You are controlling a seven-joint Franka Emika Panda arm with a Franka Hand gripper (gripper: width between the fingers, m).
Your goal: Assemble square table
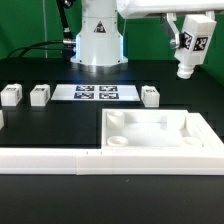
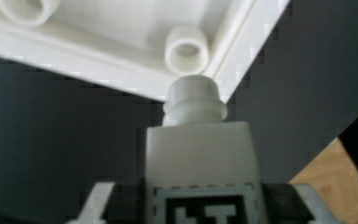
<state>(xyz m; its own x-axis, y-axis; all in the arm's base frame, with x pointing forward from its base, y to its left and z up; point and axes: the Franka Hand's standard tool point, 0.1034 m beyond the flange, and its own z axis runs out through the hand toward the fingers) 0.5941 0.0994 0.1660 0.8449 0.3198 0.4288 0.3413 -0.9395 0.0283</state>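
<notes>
The white square table top (image 1: pixel 160 135) lies tray-like on the black table at the exterior view's right, with round corner sockets. My gripper (image 1: pixel 188 36) is high above its far right corner, shut on a white tagged leg (image 1: pixel 187 55) that hangs peg down, clear of the top. In the wrist view the leg (image 2: pixel 199 140) sits between my fingers (image 2: pixel 98 200), and its peg tip lies just short of a corner socket (image 2: pixel 188 47) of the top (image 2: pixel 105 45). Three loose legs (image 1: pixel 12 95), (image 1: pixel 40 95), (image 1: pixel 150 95) stand in a row behind the top.
The marker board (image 1: pixel 98 93) lies flat in front of the robot base (image 1: pixel 97 40). A long white L-shaped rail (image 1: pixel 50 157) runs along the front and the right side of the top. A further white piece (image 1: pixel 1 118) shows at the left edge.
</notes>
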